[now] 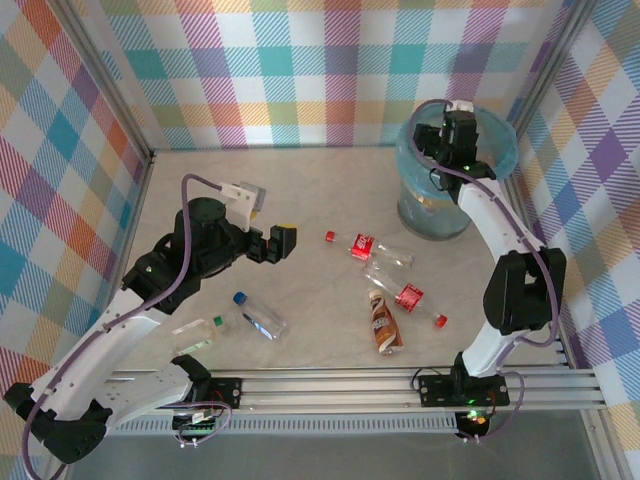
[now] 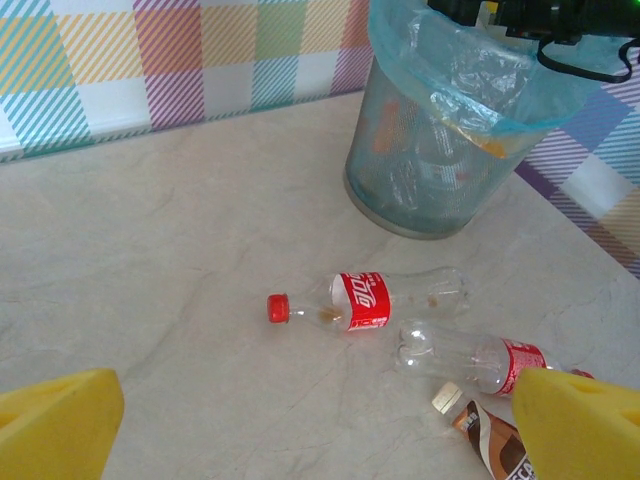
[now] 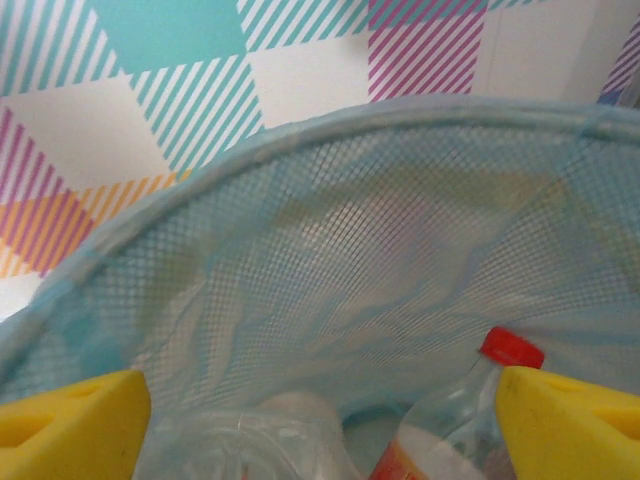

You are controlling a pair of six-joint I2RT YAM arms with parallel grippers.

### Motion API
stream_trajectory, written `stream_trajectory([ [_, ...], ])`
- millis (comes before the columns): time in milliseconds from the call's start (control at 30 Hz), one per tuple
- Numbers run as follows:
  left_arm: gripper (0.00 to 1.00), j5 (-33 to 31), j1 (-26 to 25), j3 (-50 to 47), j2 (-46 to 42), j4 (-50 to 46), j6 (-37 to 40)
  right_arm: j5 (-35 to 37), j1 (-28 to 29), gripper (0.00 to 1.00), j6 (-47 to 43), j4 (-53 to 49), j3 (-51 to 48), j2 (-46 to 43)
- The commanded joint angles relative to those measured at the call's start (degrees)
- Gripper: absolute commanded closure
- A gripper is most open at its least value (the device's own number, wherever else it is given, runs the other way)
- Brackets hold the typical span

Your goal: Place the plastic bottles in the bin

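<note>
The right pincer hangs over the bin at the far right of the surface, pads wide apart and gripping nothing. A red-capped bottle lies inside below it. The left pincer hovers spread and empty. Five bottles lie on the surface between the arms.

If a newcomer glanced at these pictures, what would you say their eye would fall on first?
The bright checked walls strike first. Next comes the blue-lined bin at the far right, with the open right gripper over its mouth and a red-capped bottle inside. Five plastic bottles lie scattered on the table, three of them ahead of the open left gripper.
</note>
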Motion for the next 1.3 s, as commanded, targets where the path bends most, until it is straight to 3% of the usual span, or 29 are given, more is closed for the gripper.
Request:
stream_trajectory([
  [0,0.01,0.1,0.1,-0.7,0.1,2.1,-0.4,-4.4,0.6,0.13,5.2,-2.8,0.3,-4.7],
  [300,0.01,0.0,0.2,-1.0,1.0,2.6,-0.7,-6.3,1.1,0.28,4.5,-4.9,0.9,-4.8],
  [467,0.01,-6.5,0.5,0.7,1.8,-3.5,-4.0,-8.7,2.7,0.3,5.3,-7.5,2.8,-5.6],
  [600,0.01,-11.8,1.0,2.3,1.4,-11.2,-10.4,-7.0,5.8,0.26,2.8,-10.0,4.4,-8.8],
  [767,0.02,-13.9,1.3,3.9,1.5,-24.0,-22.4,-4.3,11.2,0.26,-0.2,-11.2,3.0,-15.0],
  [933,0.05,-6.1,1.3,-0.4,0.1,-33.0,-35.4,-1.9,17.6,0.25,-2.1,-10.4,-1.8,-21.7],
  [1133,0.05,2.5,1.3,-17.0,-9.7,-28.9,-51.4,-4.2,22.5,0.25,-1.3,-9.6,-8.6,-25.9],
  [1267,0.06,4.3,1.2,-25.1,-14.5,-25.9,-58.0,-6.0,23.0,0.24,-0.1,-9.0,-13.6,-27.9],
])
